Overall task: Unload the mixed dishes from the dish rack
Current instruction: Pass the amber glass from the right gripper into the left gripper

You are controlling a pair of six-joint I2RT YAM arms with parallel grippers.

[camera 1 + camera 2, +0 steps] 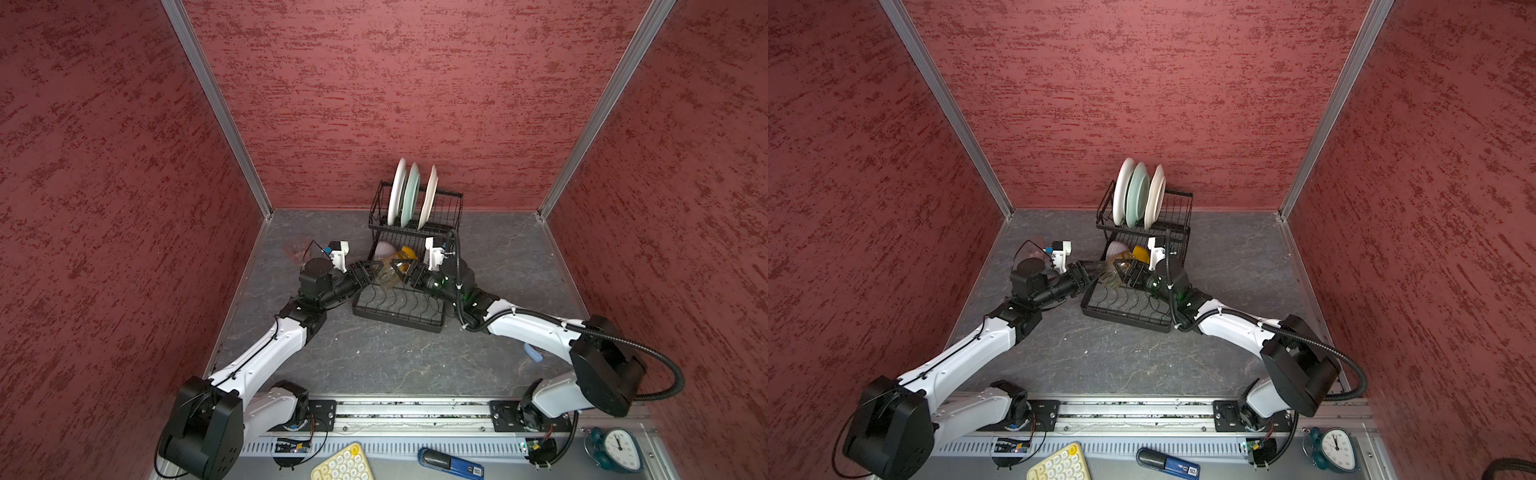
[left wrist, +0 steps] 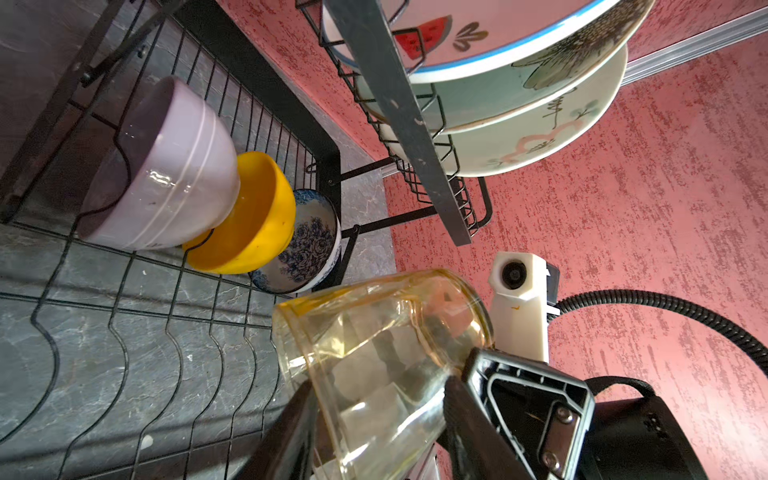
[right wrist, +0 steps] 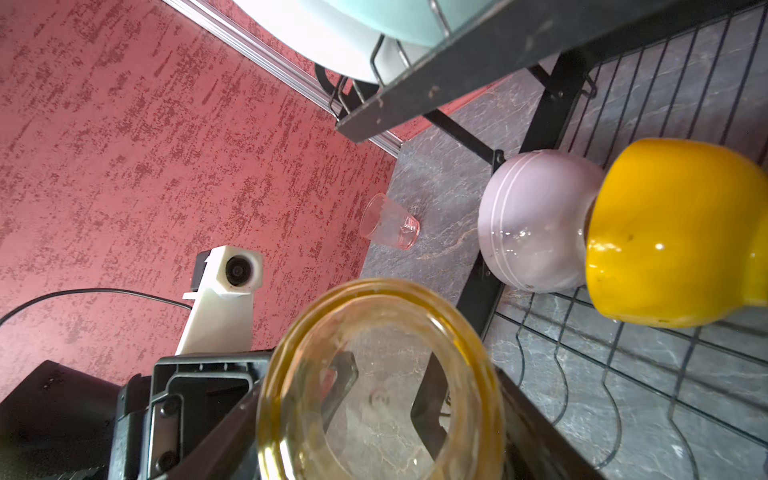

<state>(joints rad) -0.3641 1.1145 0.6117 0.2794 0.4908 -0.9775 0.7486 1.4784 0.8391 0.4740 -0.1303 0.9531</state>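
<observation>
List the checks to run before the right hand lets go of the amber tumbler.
1. Right hand clamped on the amber tumbler: ok.
2. Left hand has its fingers on either side of the tumbler: ok.
3. Left hand's grip is firm enough to take the weight: cannot tell.
4. Tumbler apart from the lilac bowl: ok.
5. Pink tumbler out of the dish rack, on the table: ok.
</observation>
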